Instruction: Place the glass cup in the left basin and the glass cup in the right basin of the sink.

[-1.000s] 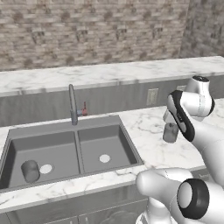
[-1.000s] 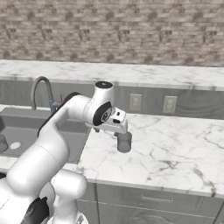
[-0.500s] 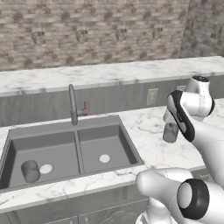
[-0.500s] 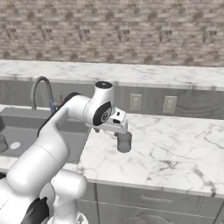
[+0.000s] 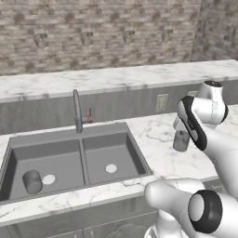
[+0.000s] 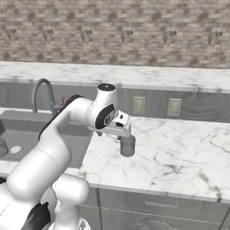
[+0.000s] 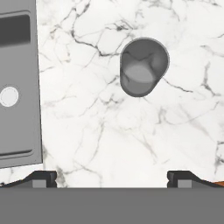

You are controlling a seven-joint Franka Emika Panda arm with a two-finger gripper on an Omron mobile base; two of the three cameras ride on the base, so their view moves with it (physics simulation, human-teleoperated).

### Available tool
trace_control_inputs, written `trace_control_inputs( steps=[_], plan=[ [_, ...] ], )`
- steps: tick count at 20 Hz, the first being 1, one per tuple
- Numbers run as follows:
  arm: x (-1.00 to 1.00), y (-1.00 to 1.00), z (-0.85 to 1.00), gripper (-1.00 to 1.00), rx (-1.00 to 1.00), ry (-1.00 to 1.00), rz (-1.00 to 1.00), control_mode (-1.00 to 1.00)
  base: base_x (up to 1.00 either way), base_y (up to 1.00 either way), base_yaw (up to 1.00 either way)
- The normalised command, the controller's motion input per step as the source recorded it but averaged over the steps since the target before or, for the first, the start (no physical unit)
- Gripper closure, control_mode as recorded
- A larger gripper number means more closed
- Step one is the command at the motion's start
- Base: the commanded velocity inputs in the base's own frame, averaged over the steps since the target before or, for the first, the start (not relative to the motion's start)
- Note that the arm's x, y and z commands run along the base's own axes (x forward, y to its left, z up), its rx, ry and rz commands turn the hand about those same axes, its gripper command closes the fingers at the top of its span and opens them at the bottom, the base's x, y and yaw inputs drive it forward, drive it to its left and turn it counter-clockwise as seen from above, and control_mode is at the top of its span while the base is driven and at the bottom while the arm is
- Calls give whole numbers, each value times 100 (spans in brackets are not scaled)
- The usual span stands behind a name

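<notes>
The gripper [image 7: 111,177] hangs above the marble counter [image 7: 109,135] with its jaws spread wide apart and nothing between them; in the hand view the two dark fingertips [image 7: 43,178] stand far to either side at the bottom. Just ahead of them on the counter stands a glass cup [image 7: 142,72], upright, seen from above with its open rim toward the camera (grey and see-through, untouched by the fingers). In the left base view this glass cup [image 5: 181,140] sits on the counter to the right of the sink [image 5: 74,162], about midway between the counter's front and back edges, right under the hand. The right base view shows the same cup [image 6: 127,145] directly below the gripper [image 6: 122,133].

The sink is a dark grey double basin with a thin divider and a slim faucet [image 5: 76,111] at its back edge. A second glass cup [image 5: 32,181] lies in the left basin, near its front left corner, beside the pale drain [image 5: 49,179]. The right basin holds only its drain [image 5: 110,168].
</notes>
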Motion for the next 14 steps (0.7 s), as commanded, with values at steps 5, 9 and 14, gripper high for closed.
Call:
trace_control_inputs(
  steps=[5,9,14],
  plan=[
    [0,0,0,-100,0,0,0,100,0,0,0],
    [0,0,0,-100,0,0,0,-100,0,0,0],
    [0,0,0,-100,0,0,0,-100,0,0,0]
  ],
)
